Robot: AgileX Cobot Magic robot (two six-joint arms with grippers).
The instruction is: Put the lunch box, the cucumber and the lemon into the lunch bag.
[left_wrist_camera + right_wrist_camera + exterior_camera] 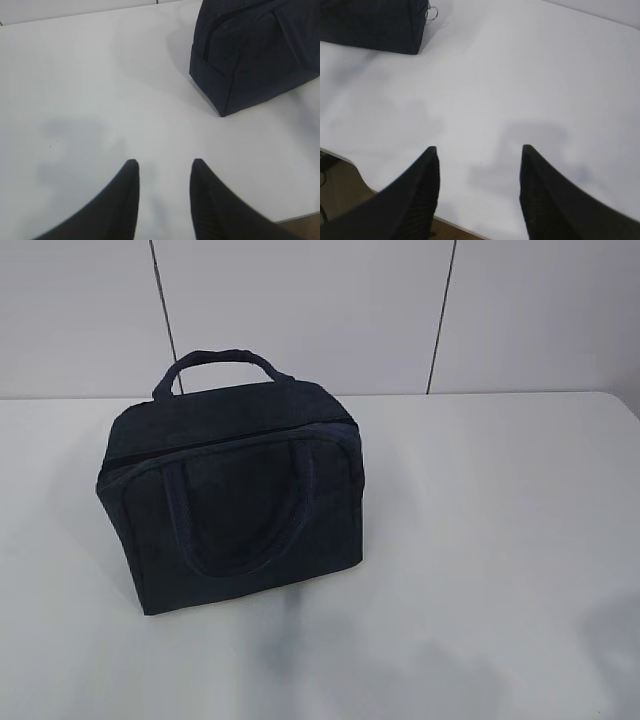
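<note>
A white table [480, 540] fills the lower part of the exterior view, with a pale panelled wall [300, 310] behind it, crossed by two dark vertical seams. On the left half of the table stands the lunch bag [235, 500], boxy and dark navy, upright on its base. One loop handle [215, 362] arches up at the back, the other [250, 510] hangs flat against the near face, and the zipper line [225, 440] along the top edge looks closed. Neither arm shows in this view, only faint grey shadows on the table near the bottom edge. The lunch box, the cucumber and the lemon cannot be seen in any view. In the left wrist view, the left gripper [163, 167] hovers above bare table with its two dark fingers [120, 205] parted, a clear gap of white between them and nothing held. The lunch bag [255, 55] sits in the upper right corner of that view, well apart from the fingertips, one bottom corner turned toward the camera. In the right wrist view, the right gripper [479, 152] likewise hangs released, its fingers [545, 200] spread wide over bare table, holding nothing. The lunch bag [370, 22] occupies the upper left corner there, well apart from the gripper, with a silver ring pull [432, 12] showing at its end. The near table edge curves past the left finger, with a brownish floor [340, 190] below it.
</note>
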